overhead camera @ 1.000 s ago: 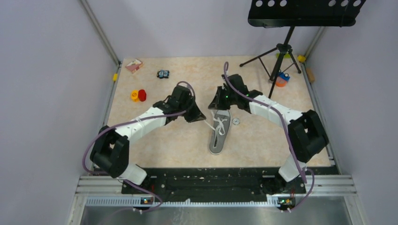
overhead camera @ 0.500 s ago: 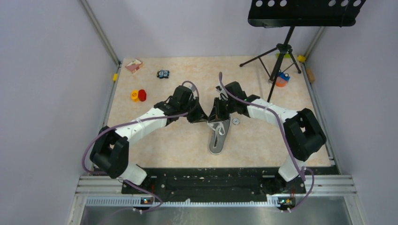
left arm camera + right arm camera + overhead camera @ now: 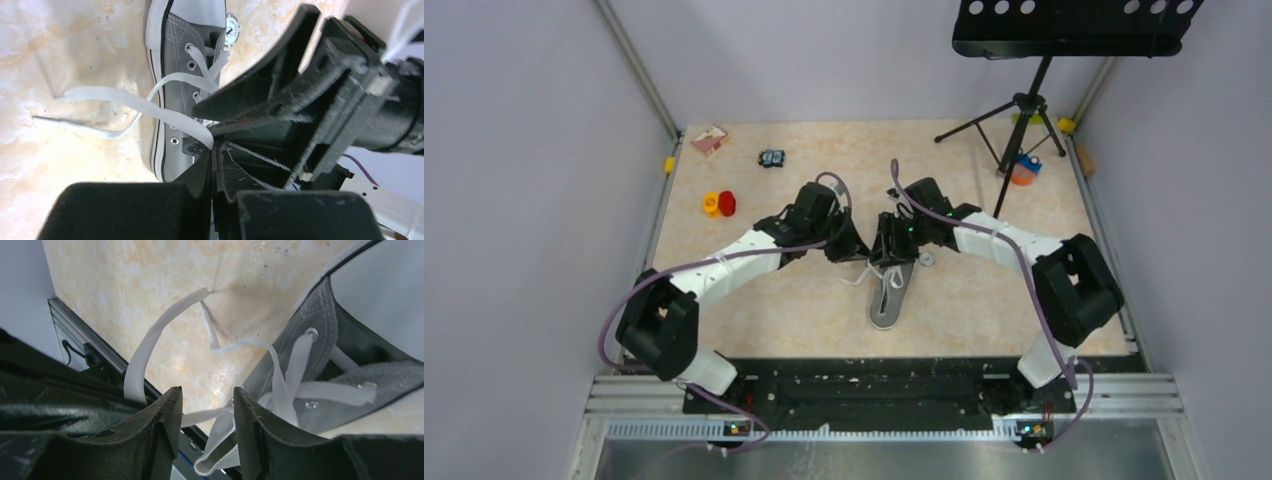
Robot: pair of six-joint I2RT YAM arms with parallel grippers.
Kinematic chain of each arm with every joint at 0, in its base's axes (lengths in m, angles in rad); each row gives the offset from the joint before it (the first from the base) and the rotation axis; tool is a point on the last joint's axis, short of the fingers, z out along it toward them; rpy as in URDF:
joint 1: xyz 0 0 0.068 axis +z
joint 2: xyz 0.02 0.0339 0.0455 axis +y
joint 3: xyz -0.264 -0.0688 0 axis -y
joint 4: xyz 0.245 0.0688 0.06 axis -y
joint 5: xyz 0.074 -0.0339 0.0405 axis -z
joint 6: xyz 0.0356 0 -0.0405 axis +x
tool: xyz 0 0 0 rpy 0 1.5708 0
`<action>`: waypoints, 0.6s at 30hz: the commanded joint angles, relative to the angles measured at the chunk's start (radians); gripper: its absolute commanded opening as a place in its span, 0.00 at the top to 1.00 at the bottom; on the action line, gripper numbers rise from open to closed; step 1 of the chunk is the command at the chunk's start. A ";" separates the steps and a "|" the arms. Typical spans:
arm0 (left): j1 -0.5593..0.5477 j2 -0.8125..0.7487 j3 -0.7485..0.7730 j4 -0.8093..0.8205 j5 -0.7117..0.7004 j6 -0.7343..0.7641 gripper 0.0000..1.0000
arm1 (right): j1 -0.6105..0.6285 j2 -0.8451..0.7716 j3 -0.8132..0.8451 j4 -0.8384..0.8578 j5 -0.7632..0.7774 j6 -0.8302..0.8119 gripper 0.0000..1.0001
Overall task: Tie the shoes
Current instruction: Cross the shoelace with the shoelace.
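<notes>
At the middle of the marbled table (image 3: 754,300), the grey sneaker (image 3: 886,300) lies lengthwise, one end toward the arm bases. Both grippers crowd in over its far end. The left gripper (image 3: 212,156) is clamped tight on a flat white lace (image 3: 120,97). From the pinch, that lace sweeps out to a loose end over the tabletop beside the sole.

The right gripper (image 3: 206,397) sits just beside the left one, its fingers parted by a narrow gap with nothing pinched. A strand of lace passes behind the gap, near the eyelets.

Any writing? A small round disc (image 3: 927,259) lies on the table just beside the sneaker, with dark print too small to read.

For room, tabletop shows on either side of the sneaker out to the side rails. Well apart at the far left sit a red and yellow pair of pieces (image 3: 719,204) and a small box (image 3: 710,139). At the far right corner stands a music stand tripod (image 3: 1024,110), with an orange object (image 3: 1022,172) by one leg.
</notes>
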 commanded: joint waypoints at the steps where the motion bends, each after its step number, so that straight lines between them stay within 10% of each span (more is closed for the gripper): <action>1: -0.004 0.020 0.060 0.037 -0.028 0.020 1.00 | -0.011 -0.149 -0.035 -0.013 0.112 -0.003 0.57; 18: 0.058 0.379 0.308 -0.056 0.156 0.108 1.00 | 0.136 -0.472 -0.229 0.023 0.541 0.186 0.56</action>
